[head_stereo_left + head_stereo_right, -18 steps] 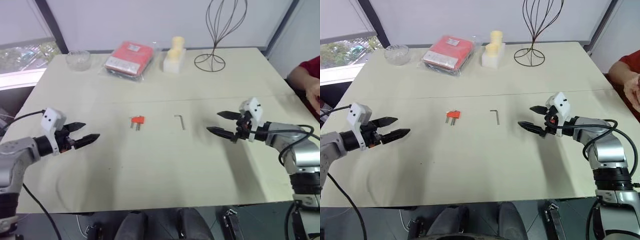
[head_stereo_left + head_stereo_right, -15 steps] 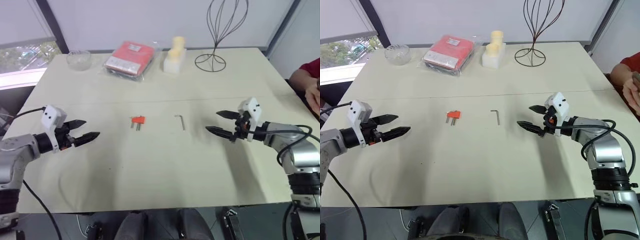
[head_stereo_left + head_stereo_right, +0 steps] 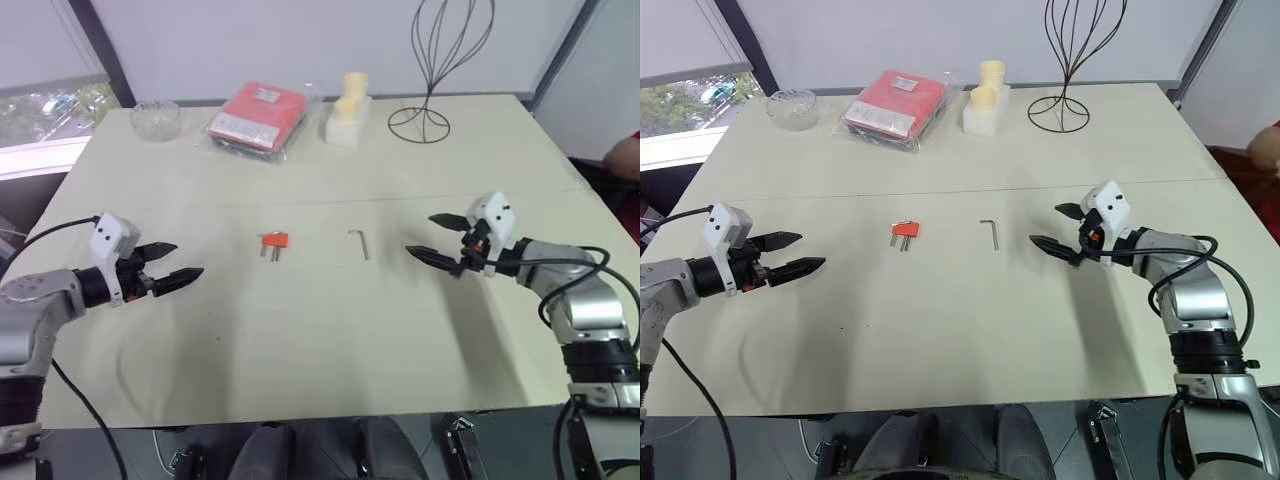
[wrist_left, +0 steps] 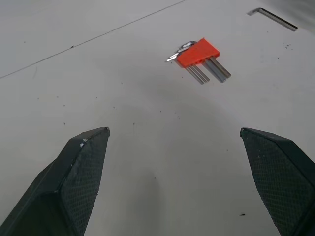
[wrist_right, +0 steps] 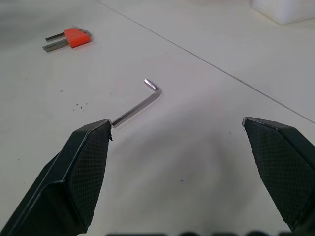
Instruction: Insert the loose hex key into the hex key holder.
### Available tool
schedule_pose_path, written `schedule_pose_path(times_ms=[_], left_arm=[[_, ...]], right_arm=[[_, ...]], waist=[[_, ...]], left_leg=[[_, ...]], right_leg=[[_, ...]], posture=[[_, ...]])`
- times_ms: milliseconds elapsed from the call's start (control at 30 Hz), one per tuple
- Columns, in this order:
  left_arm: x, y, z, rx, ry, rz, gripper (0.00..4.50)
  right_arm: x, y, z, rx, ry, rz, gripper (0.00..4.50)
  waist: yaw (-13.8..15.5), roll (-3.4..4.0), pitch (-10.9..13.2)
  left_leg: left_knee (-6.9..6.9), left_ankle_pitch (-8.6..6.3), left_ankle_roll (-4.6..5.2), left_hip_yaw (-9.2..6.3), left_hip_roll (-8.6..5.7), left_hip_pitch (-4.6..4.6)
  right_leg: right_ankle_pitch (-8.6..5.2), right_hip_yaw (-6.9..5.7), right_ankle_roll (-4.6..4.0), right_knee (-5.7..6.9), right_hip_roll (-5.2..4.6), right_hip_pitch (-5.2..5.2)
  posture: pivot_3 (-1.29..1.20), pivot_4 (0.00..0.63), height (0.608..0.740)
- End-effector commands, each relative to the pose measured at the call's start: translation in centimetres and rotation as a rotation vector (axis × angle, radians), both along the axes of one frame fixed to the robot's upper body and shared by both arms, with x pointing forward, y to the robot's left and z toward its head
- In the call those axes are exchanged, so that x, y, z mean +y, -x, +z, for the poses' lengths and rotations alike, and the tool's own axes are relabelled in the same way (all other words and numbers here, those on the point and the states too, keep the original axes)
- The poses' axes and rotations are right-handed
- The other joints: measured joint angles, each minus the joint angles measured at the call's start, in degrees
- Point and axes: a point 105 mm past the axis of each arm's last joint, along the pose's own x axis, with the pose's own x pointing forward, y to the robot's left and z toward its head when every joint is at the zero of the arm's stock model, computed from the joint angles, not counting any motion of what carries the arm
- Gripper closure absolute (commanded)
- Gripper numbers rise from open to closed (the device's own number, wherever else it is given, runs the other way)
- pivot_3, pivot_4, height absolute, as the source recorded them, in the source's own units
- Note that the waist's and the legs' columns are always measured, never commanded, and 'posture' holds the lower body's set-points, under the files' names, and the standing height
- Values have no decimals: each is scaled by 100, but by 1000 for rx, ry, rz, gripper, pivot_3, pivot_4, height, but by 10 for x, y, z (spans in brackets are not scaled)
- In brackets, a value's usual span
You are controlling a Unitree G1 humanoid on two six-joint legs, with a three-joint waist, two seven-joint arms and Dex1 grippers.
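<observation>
A: How does the loose hex key (image 3: 360, 243) look?

B: It is a thin grey metal rod bent into an L, lying flat on the cream table (image 3: 300, 340) near its middle. The hex key holder (image 3: 274, 241) is a small red-orange block with short grey keys sticking out, lying just to its left, apart from it.

A: Which way does the key run?

B: In the head views its long leg runs toward the near edge of the table, and the short bent end sits at the far tip, turned toward the holder. The holder's keys also point toward the near edge.

A: And the claws?

B: The left gripper (image 3: 174, 264) hovers at the left side of the table, well apart from the holder, fingers spread wide and empty. The right gripper (image 3: 435, 239) hangs near the key on its right, fingers also spread wide, gripping nothing.

A: Anything around them?

B: At the far edge stand a glass bowl (image 3: 157, 119), a flat red packet (image 3: 258, 116), a pale yellow foam piece (image 3: 349, 108) and a black wire stand (image 3: 440, 60). Bare tabletop lies between each gripper and the two task things.
</observation>
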Motion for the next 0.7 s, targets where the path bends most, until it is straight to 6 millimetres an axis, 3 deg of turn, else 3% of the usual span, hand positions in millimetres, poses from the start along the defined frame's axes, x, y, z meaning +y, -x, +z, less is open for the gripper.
schedule_pose_path(times_ms=[33,433,533,700], left_arm=[[-3,1,14,-50,3,-19,59],[-9,-2,17,-72,2,-42,59],[-17,-3,19,-91,-42,-106,59],[-35,-2,26,-62,-63,-253,59]], right_arm=[[6,-4,11,-52,3,23,59],[25,-10,13,-67,-5,77,59],[48,-14,12,-64,-31,134,59],[115,-27,0,-52,-33,306,59]], waist=[[1,0,0],[-7,0,0],[-17,0,0],[-105,0,0]], left_leg=[[0,0,0,0,0,0],[0,1,-1,0,0,0],[1,6,-10,0,0,0],[1,9,-16,1,1,3]], right_leg=[[0,0,0,0,0,0],[0,0,0,1,1,-1],[0,0,0,2,2,-1],[0,0,0,11,5,-3]], posture=[[0,150,740],[0,150,740],[0,150,740],[0,150,740]])
